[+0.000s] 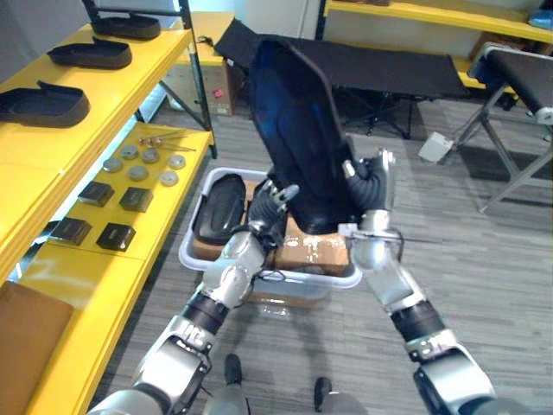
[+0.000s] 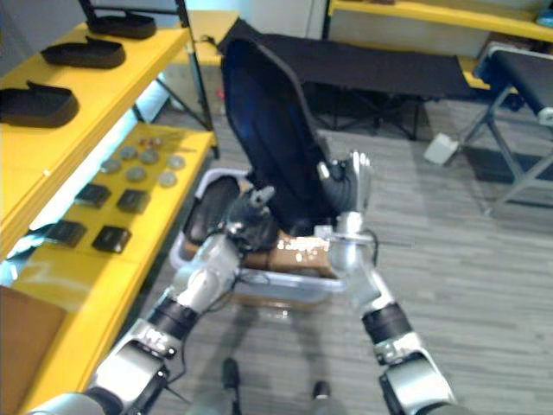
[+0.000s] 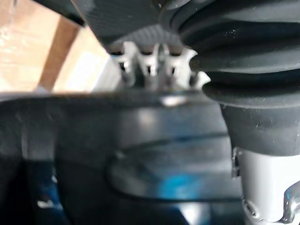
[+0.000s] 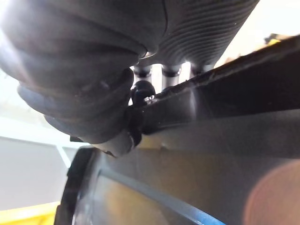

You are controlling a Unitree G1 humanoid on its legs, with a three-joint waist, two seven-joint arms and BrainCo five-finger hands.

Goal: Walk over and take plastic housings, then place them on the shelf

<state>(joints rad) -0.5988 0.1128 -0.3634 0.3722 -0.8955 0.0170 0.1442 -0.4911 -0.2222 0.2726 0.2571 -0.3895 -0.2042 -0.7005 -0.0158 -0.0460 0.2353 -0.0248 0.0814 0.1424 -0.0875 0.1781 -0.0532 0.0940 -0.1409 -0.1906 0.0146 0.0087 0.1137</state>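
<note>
Two hands: the right hand point(image 1: 371, 180) holds one large housing point(image 1: 298, 130) and the left hand is open beside it, one at each side of its lower end.
Large housing: a black, glossy shell, standing nearly upright and leaning a little away from the robot, its hollow side facing the left hand, its lower end over the bin point(image 1: 294, 279).
Left hand: its fingers are open at the lower left edge of the large housing, not yet gripping it. The left wrist view shows them reaching over the rim.
Right hand: its dark ribbed cover lies against the right edge of the large housing. It clamps the shell.
Bin: white plastic, on the grey floor point(image 1: 484, 285) just beside the yellow rack. It holds a cardboard box point(image 1: 315, 251) and a second housing point(image 1: 218, 206), which lies at the bin's left end.
Top shelf point(image 1: 138, 73): a near housing point(image 1: 43, 104), a middle housing point(image 1: 91, 54) and a far housing point(image 1: 128, 26) sit in a row, well apart.
Lower shelf point(image 1: 112, 277): small black boxes point(image 1: 136, 199), with round metal discs point(image 1: 138, 173) beyond them and thin rods point(image 1: 168, 137) farther on.
Background: a black folding cot point(image 1: 389, 69) stands behind the large housing.
</note>
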